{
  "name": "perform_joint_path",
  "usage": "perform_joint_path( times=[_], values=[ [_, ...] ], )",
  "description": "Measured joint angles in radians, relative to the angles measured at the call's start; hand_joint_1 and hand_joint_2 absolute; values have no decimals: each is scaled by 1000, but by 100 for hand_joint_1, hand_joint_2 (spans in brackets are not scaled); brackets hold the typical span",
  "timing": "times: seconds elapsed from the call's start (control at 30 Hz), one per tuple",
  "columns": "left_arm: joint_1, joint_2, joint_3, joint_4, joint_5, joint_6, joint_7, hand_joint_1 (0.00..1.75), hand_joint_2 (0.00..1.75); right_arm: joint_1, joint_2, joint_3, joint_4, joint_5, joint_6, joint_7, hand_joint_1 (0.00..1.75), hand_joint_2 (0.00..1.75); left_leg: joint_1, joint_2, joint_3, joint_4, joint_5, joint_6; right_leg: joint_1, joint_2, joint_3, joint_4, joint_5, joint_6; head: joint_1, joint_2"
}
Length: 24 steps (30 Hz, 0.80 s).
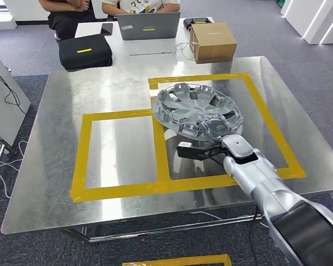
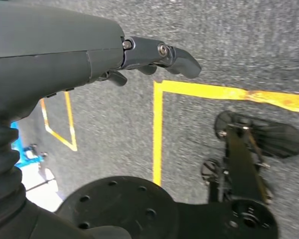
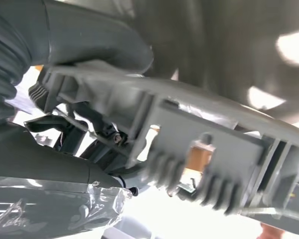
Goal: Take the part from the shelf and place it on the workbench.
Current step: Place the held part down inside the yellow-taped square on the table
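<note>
Currently —
part: hubcap [image 1: 197, 111] tilted over workbench [image 1: 51, 166], above the right taped box
right hand [image 1: 217, 130]: grasping its near rim
left hand [image 2: 155, 57]: hanging, fingers apart, holding nothing
next: lower flat

You see round silver-grey plastic wheel cover [image 1: 197, 111], spoked, inner side up with clips ringing rim. Sits tilted over shiny metal workbench [image 1: 51, 166]: far edge low near surface, near edge raised. Lies within right-hand yellow-taped rectangle [image 1: 278, 138], overlapping tape strip dividing it from left rectangle. Near rim gripped by right hand [image 1: 217, 128]. Right wrist view shows you rim underside [image 3: 201, 149] close, ribbed clips blurred.
</note>
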<state>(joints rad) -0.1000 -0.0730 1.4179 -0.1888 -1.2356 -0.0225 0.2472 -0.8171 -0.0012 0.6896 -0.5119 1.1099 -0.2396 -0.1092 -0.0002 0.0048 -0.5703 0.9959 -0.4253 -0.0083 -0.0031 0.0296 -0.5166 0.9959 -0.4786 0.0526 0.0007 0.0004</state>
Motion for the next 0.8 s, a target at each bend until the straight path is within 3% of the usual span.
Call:
perform_joint_path(
  times=[0.1, 0.33, 0.53, 0.8],
  values=[
    [0, 1, -9, 0, -2, 10, 21, 0, 0, 14, 21, 12, 5, -2, 24, -2, 0, 0, 0, -2, -2, 0, 1, 0, 0, -4, -1, 0, 0, 0, 0, 0],
    [5, 3, -11, 0, 7, -9, 38, 0, 0, 45, 48, 24, 17, -37, 42, 3, 0, 0, 0, -9, -14, 0, 6, 0, 0, -13, -3, 1, 0, 0, 0, 0],
    [7, 4, -10, 0, 24, -5, 47, 0, 0, 41, 47, 3, 18, -130, 65, 49, 0, 0, -1, -9, -17, 0, 6, 0, -1, -13, -7, 1, 0, 0, 0, 0],
    [8, 4, -8, 0, 32, 0, 45, 0, 0, 33, 39, -17, 18, -148, 69, 80, 0, 0, -1, -9, -17, 0, 6, 0, -1, -13, -7, 1, 0, 0, 0, 0]
  ],
)
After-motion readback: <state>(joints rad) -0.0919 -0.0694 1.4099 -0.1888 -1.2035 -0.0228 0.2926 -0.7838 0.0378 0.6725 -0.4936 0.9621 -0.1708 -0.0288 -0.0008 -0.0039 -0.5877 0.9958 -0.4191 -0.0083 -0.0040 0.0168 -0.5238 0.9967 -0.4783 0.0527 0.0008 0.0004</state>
